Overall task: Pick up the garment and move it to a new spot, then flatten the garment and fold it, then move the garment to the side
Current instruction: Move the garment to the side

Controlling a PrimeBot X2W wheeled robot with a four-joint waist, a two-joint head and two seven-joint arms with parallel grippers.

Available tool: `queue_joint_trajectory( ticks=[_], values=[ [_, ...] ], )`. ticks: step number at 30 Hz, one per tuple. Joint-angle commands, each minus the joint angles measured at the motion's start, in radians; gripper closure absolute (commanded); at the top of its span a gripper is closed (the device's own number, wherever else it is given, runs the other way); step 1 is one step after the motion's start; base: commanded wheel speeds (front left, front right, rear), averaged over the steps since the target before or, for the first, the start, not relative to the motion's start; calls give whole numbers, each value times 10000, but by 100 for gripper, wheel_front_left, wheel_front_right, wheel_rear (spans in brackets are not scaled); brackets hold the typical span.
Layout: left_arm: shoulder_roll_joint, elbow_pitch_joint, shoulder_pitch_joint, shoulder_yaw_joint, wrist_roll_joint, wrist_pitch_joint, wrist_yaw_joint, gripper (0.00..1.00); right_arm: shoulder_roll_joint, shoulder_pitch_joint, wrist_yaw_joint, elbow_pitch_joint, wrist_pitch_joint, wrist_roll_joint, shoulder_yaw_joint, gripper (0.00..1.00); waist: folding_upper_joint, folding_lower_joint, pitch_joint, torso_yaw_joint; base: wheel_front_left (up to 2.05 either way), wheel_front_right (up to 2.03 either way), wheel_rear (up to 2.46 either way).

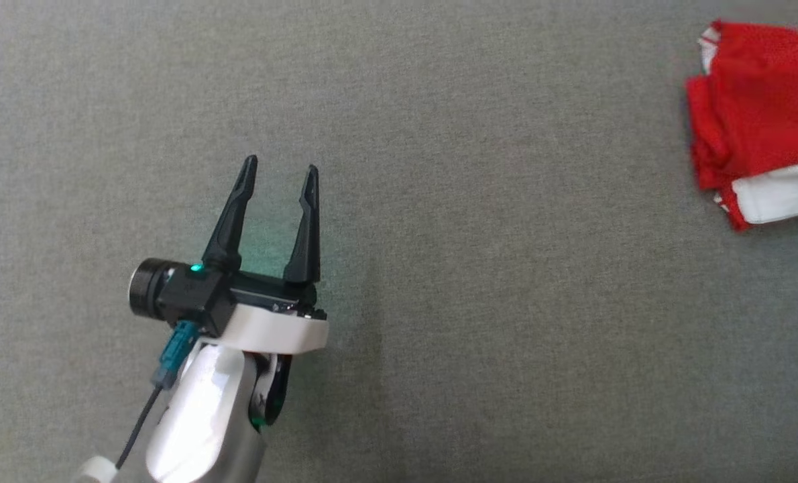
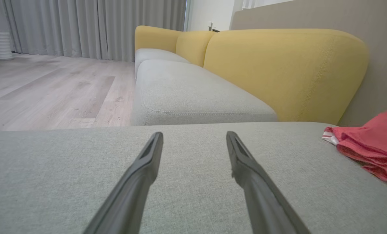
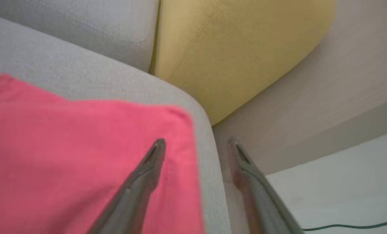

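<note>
Left claw (image 1: 281, 164), nearest the head camera at lower left: its two dark fingers stand wide apart with nothing between them, over bare grey seat cushion (image 1: 479, 322). Right claw (image 3: 197, 141), seen from its own wrist camera: the fingers are likewise spread wide and grip nothing. One finger lies over the garment (image 3: 66, 156) and the other past the cushion's rounded edge, so this claw straddles the garment's outer border. Whether the finger touches the cloth cannot be told. The garment, red with white trim, lies folded in a compact stack of several layers at the far right of the cushion, close to its corner and near the yellow backrest (image 3: 232, 48). It is well apart from the left claw, up and to the right in the head view. Handling, as a judgement: the cloth is light, soft and limp, not fragile, and the layers will likely slide and fall open if only the top one is pinched. A hold should take the whole stack at a folded edge, with the fingers closing through all layers.
</note>
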Motion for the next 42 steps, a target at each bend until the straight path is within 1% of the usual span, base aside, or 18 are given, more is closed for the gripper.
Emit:
queue_joint_trajectory(
  ticks=[1,4,9,12,14,16,20,22,24,26,31,32,36,39,42],
  values=[
    [77,-277,-379,403,107,-51,-55,0,-210,-29,-9,-478,-45,-179,-187,0,0,-1,-146,-28,0,0,0],
    [77,-271,-393,545,98,-51,-71,0,204,74,-9,-861,-49,-486,-324,0,0,-1,-547,-42,0,0,0],
    [77,-231,-56,789,-188,-51,44,0,1259,142,-9,-1713,-162,-380,-347,0,0,-1,-1401,-81,0,0,0],
    [77,-233,279,920,-409,-51,95,0,2017,282,-9,-2324,-332,-153,-190,0,0,-1,-1930,-71,0,0,0],
    [77,-208,494,967,-786,-51,104,0,2346,409,-9,-2751,-466,47,-119,0,0,-1,-2231,-34,0,0,0],
    [77,-226,613,988,-787,-51,124,0,2726,549,-9,-3194,-683,172,-180,0,0,-1,-2477,34,0,0,0],
    [77,-300,851,1109,-763,-51,207,0,3744,1027,-9,-4026,-1138,573,-278,0,0,-1,-2906,169,0,0,0],
    [77,-343,1014,1243,-793,-51,290,0,4454,1318,-9,-4371,-1301,941,-445,0,0,-1,-3074,200,0,0,0],
    [77,-405,1169,1351,-764,-51,308,0,5011,1687,-9,-4623,-1381,1229,-408,0,0,-1,-3180,227,0,0,0],
    [77,-451,1314,1425,-751,-51,292,0,5380,2074,-9,-4838,-1589,1460,-446,0,0,-1,-3257,284,0,0,0],
    [77,-538,1586,1411,-515,-51,226,0,5802,3363,-9,-4965,-2330,1772,-193,0,0,-1,-3384,459,0,0,0],
    [77,-538,1586,1411,-515,-51,226,0,5802,3363,-9,-4965,-2330,1772,-193,0,0,-1,-3384,459,0,0,0],
    [77,-629,1873,1478,-281,-51,209,0,5860,4349,-9,-4659,-3164,2412,84,0,0,-1,-3437,473,0,0,0],
    [77,-448,2063,1483,-519,-51,304,0,5864,4955,-9,-4466,-3903,2379,327,0,0,-1,-3405,464,0,0,0],
    [77,-382,2171,1437,-684,-51,412,0,5866,5391,-9,-4326,-4291,2467,565,0,0,-1,-3388,440,0,0,0]
  ],
)
